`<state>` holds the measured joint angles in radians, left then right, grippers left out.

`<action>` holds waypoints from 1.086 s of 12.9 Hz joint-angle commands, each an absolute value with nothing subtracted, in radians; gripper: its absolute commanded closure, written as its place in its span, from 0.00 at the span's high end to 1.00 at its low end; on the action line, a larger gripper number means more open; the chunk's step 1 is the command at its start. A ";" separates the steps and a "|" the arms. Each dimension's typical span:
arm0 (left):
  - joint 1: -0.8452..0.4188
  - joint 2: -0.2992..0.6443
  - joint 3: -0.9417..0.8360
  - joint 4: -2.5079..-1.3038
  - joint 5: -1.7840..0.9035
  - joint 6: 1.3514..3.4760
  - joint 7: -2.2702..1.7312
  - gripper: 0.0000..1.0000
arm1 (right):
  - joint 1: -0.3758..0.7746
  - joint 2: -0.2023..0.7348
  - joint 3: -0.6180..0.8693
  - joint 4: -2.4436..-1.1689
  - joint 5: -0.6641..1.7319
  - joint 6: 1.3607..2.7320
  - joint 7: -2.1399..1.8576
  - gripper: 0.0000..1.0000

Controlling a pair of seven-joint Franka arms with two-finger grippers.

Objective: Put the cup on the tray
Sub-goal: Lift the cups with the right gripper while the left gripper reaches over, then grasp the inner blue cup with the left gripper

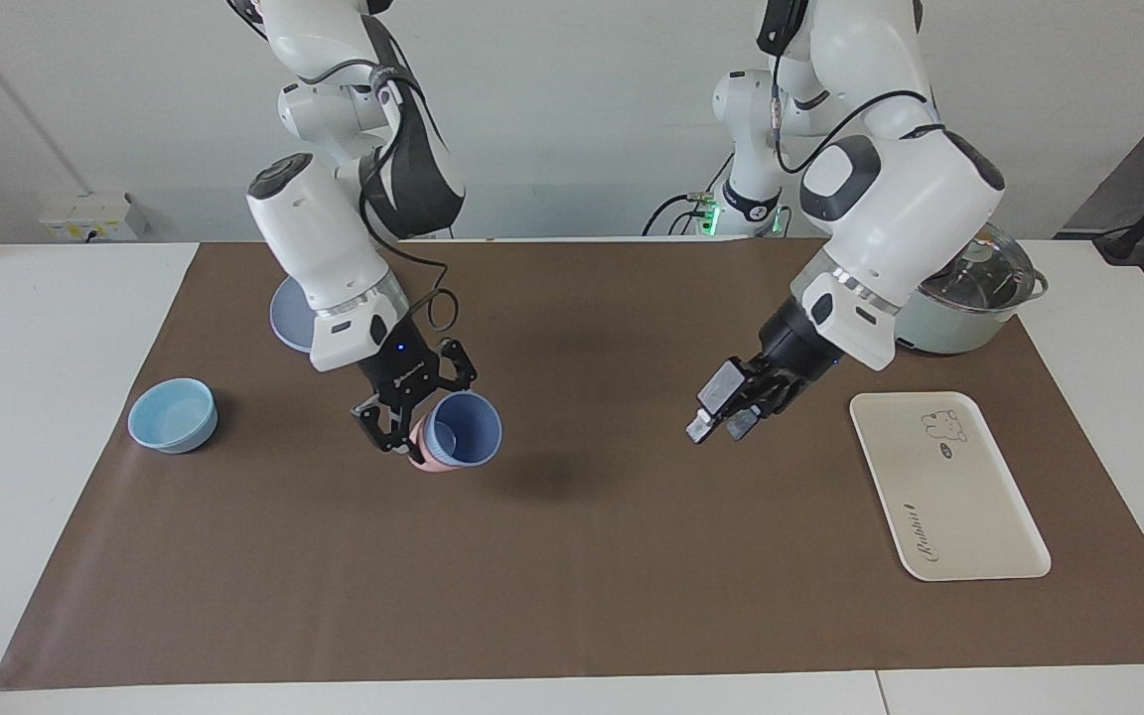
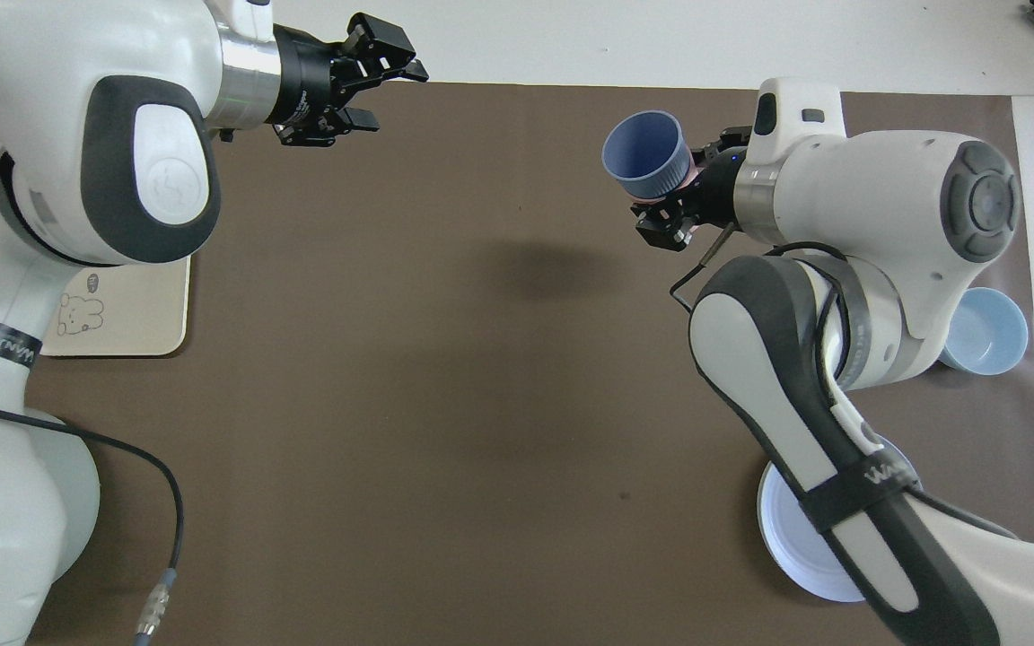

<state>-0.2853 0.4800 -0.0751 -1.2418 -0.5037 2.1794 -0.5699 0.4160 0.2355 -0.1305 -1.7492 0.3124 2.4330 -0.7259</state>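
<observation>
My right gripper [image 1: 420,417] is shut on the periwinkle-blue cup [image 1: 470,427] and holds it tilted in the air over the brown mat, mouth turned away from the robots. A salmon-pink cup [image 1: 426,455] shows around the blue cup's base, as if the two are nested. The blue cup [image 2: 643,157] and right gripper [image 2: 674,193] also show in the overhead view. The cream tray [image 1: 949,487] with the rabbit drawing lies flat at the left arm's end of the mat, partly hidden under the left arm in the overhead view [image 2: 135,314]. My left gripper [image 1: 721,417] is open and empty, over the mat beside the tray.
A light-blue bowl [image 1: 173,414] stands at the right arm's end of the mat. A round blue plate [image 1: 286,318] lies nearer to the robots, partly under the right arm. A pale pot with a glass lid [image 1: 974,298] stands nearer to the robots than the tray.
</observation>
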 commanded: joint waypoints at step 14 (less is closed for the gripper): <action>-0.414 0.480 -0.133 -1.264 -0.515 2.045 -0.529 0.62 | 0.515 0.199 -0.130 -1.766 0.103 2.425 -0.537 0.00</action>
